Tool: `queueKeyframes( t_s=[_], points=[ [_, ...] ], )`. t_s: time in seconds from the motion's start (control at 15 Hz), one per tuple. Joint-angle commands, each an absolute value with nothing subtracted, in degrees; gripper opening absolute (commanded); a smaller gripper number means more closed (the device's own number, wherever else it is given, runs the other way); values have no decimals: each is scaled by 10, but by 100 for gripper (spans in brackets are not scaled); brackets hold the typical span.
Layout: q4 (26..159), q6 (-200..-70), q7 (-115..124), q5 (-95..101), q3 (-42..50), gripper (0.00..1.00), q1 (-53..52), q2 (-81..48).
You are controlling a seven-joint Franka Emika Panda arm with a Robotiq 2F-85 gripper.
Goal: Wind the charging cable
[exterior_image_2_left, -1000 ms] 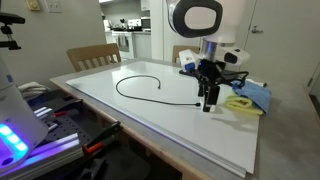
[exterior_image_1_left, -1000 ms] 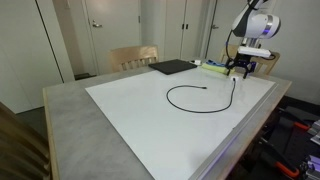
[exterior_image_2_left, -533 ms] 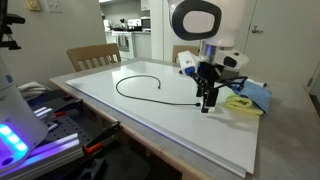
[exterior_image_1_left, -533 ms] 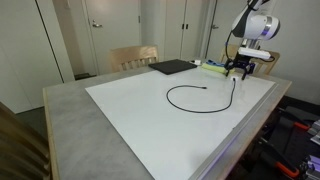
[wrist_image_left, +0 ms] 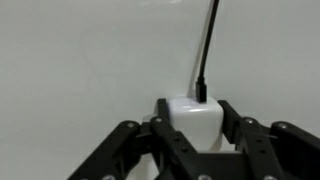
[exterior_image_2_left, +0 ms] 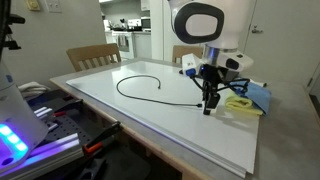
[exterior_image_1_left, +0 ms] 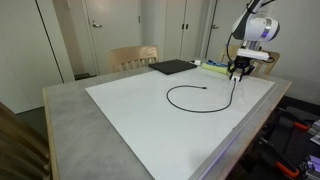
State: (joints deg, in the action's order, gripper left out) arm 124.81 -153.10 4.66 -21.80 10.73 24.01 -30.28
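The charging cable (exterior_image_1_left: 168,97) is a thin black cord lying in an open loop on the white sheet; the loop (exterior_image_2_left: 118,87) shows in both exterior views. One end runs to a white plug block (wrist_image_left: 190,125), and the cord (wrist_image_left: 207,45) enters its side. My gripper (wrist_image_left: 197,118) stands upright over the sheet, with a finger pressed against each side of that block. In both exterior views the gripper (exterior_image_1_left: 238,74) (exterior_image_2_left: 208,106) points down at the table. The cable's small free plug lies inside the loop.
A flat black pad (exterior_image_1_left: 172,67) lies at the far side of the white sheet (exterior_image_1_left: 150,130). A yellow cloth (exterior_image_2_left: 240,103) and a blue cloth (exterior_image_2_left: 257,92) sit right beside the gripper. A wooden chair (exterior_image_2_left: 92,56) stands behind the table.
The jaws have come together from wide open onto the white plug block. The arm has barely moved and the cable loop lies as before.
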Motion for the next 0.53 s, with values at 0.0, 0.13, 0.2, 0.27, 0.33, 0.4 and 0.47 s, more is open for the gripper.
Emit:
queueKeyframes(
  t_s=[0.0,0.13,0.2,0.27,0.33,0.4,0.47],
  points=[
    [1232,-1547,79,-203,118,27,215,-324],
    [1230,-1546,85,-188,121,27,203,-322],
    [1228,-1543,86,-179,120,27,196,-321],
    [1231,-1546,75,-172,112,27,192,-314],
    [1232,-1547,68,-162,108,27,185,-311],
    [1231,-1546,65,-152,105,27,177,-309],
    [1230,-1547,64,-143,103,27,169,-307]
  ],
)
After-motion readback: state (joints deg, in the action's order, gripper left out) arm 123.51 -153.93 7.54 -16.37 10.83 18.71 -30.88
